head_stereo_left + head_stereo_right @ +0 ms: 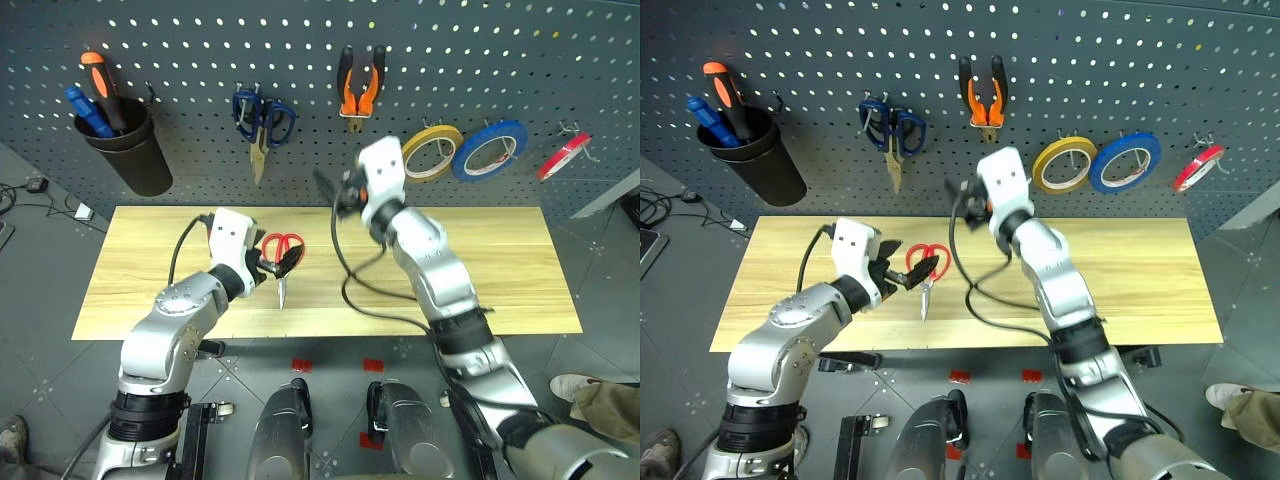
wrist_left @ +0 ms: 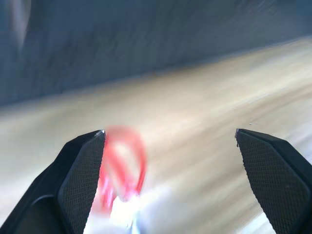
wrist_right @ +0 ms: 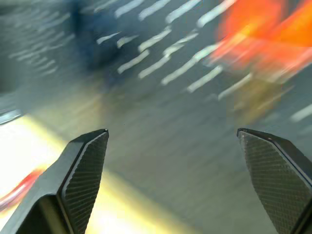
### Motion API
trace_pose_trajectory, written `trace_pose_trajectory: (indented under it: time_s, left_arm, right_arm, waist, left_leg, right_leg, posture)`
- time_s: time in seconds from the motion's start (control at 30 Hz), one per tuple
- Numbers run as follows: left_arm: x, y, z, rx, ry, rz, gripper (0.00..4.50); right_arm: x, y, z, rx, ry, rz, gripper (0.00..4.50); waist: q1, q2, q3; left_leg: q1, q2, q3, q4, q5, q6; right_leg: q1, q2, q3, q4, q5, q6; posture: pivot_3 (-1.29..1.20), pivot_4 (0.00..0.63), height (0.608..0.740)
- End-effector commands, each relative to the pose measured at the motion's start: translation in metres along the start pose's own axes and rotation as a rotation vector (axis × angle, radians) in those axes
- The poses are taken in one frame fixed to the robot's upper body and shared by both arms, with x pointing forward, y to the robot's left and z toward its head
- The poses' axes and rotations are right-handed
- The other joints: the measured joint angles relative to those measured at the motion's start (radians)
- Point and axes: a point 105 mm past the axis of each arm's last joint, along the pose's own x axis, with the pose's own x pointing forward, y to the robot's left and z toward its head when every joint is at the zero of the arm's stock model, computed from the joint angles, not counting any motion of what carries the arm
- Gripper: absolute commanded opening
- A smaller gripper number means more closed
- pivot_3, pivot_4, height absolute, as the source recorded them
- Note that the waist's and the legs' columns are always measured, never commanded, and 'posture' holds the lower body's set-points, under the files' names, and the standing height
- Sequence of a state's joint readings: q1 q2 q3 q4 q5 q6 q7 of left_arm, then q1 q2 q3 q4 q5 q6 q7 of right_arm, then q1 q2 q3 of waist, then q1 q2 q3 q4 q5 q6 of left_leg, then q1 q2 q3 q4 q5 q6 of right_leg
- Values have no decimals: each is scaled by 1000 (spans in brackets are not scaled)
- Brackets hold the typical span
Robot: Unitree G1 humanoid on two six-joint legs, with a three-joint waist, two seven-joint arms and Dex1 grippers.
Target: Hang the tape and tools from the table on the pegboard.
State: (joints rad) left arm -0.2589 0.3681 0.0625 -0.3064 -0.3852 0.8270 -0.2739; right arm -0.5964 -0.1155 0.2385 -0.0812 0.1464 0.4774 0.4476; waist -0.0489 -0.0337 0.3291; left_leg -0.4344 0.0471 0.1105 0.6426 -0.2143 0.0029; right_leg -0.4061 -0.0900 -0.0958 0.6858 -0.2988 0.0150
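Scissors [image 1: 283, 254] lie mid-table [image 1: 500, 260], well clear of its edges.

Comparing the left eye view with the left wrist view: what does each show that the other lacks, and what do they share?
Left eye view alone: the pegboard's hooks carrying the pliers, blue-handled scissors, yellow roll, blue roll and red tape, a black cup of screwdrivers, and the right gripper raised before the board.
Left wrist view alone: the left gripper from close up, jaws wide open and empty.
Shared: the red-handled scissors lying on the table just ahead of that gripper, and the pegboard behind.
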Motion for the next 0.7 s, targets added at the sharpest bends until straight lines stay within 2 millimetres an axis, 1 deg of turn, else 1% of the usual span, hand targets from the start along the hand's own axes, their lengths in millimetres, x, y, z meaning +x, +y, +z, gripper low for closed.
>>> trace_pose_trajectory:
  time_s: [0.03,0.1,0.13,0.23,0.33,0.47,0.6,0.67,0.7]
  left_arm:
    - [1,-6,-14,-24,61,53,4486]
    - [5,-9,-31,-29,133,82,4486]
    - [7,-11,-36,-43,149,96,4486]
    - [16,-9,-46,-60,182,166,4486]
    - [24,-6,-53,-42,211,226,4486]
    - [36,1,-60,-63,233,310,4486]
    - [50,0,-76,-38,300,327,4486]
    - [52,0,-81,-39,321,328,4486]
    - [52,0,-88,-42,352,327,4486]
  right_arm:
    - [-32,33,6,42,52,236,4500]
    - [-49,39,-5,69,123,286,4500]
    - [-55,41,-11,73,152,298,4500]
    - [-66,41,-20,73,200,299,4500]
    - [-69,43,-24,83,220,304,4500]
    - [-72,46,-25,91,227,327,4500]
    - [-75,52,-26,116,238,361,4500]
    - [-75,52,-26,121,240,363,4500]
    - [-75,51,-26,123,240,359,4500]
  waist:
    - [3,0,0]
    - [5,-1,0]
    - [6,-1,0]
    - [5,-1,1]
    - [3,-2,1]
    - [7,-3,1]
    - [8,-3,2]
    - [8,-3,2]
    - [8,-3,2]
  left_leg:
    - [0,0,-1,1,0,0]
    - [0,0,-1,1,0,1]
    - [0,0,-2,1,0,1]
    - [2,1,-2,1,-1,1]
    - [2,1,-2,1,0,1]
    - [1,0,-1,1,0,1]
    - [1,0,-1,0,0,1]
    - [1,0,-1,-1,-1,1]
    - [1,0,-1,-1,-1,1]
  right_leg:
    - [0,0,0,0,0,0]
    - [1,0,-1,0,0,0]
    - [1,0,-1,1,0,0]
    - [1,0,-1,2,0,0]
    - [1,0,-1,3,0,0]
    - [1,0,-1,1,0,1]
    - [1,0,-1,-1,0,1]
    - [2,0,-2,-3,0,1]
    - [2,0,-2,-3,0,1]
  posture:
    - [-113,346,740]
    - [-126,352,740]
    - [-126,352,740]
    - [-127,355,740]
    - [-134,357,740]
    - [-139,358,740]
    - [-148,362,740]
    - [-150,363,740]
    - [-153,364,740]
